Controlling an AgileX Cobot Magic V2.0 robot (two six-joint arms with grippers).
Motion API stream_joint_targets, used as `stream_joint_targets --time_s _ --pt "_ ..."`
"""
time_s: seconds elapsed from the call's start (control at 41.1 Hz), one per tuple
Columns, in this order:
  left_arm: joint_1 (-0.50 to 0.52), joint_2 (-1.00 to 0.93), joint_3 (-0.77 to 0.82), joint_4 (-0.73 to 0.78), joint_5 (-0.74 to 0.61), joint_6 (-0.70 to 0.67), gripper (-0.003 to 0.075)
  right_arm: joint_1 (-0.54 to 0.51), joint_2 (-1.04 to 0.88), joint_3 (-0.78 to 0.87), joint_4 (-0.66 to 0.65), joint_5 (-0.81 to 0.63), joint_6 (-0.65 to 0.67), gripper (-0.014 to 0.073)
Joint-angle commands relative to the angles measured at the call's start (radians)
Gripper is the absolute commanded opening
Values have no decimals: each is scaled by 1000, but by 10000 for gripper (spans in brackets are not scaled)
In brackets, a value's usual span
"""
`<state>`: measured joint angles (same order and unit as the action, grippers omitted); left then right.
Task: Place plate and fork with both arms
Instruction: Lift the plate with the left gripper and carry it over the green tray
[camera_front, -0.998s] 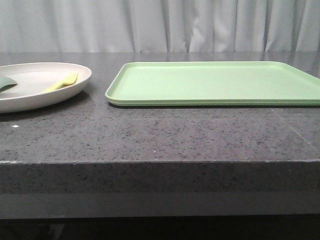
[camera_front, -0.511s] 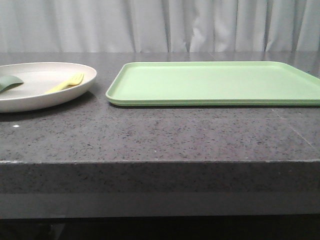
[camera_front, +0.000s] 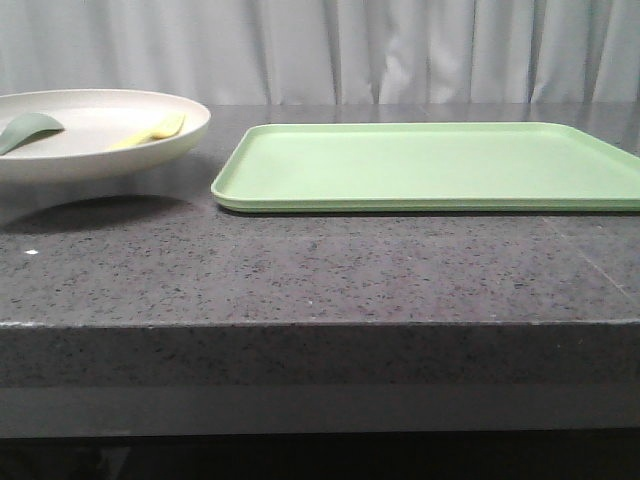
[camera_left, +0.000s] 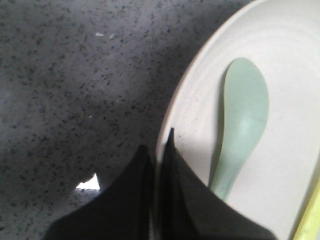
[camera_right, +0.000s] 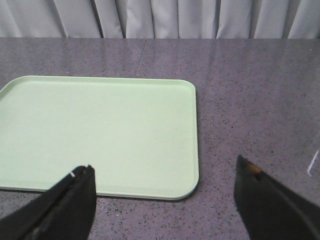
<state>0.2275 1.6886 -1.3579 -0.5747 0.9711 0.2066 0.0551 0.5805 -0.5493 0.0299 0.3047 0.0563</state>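
The cream-white plate (camera_front: 95, 150) hangs above the table at the far left of the front view, with its shadow on the stone below. The pale-yellow fork (camera_front: 152, 130) lies in it, beside a muted-green spoon-shaped piece (camera_front: 28, 128). In the left wrist view my left gripper (camera_left: 157, 142) is shut on the rim of the plate (camera_left: 195, 95), next to the green piece (camera_left: 243, 125); a sliver of the fork (camera_left: 309, 222) shows at the edge. My right gripper (camera_right: 162, 172) is open and empty, above the near right corner of the tray.
A flat light-green tray (camera_front: 430, 165) lies on the dark speckled stone table (camera_front: 320, 270), right of the plate; it also shows in the right wrist view (camera_right: 100, 135). A grey curtain hangs behind. The table's front edge is close to the camera.
The plate has risen off the table and shifted a little right toward the tray, carrying the fork and the green piece. The tray has not moved.
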Motion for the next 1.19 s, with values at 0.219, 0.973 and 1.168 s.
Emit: stream_joint_targets --time_s 0.219,0.973,1.168 --pt "-50 -42 -66 -175 -29 33 -18 -1 4 -35 -7 -76 -13 591" --pt "-560 228 -413 -128 -193 -229 -18 -1 4 -35 -7 -76 -13 591" --pt "-628 291 -492 -48 -256 -318 -18 -1 4 -35 -7 -75 -13 591"
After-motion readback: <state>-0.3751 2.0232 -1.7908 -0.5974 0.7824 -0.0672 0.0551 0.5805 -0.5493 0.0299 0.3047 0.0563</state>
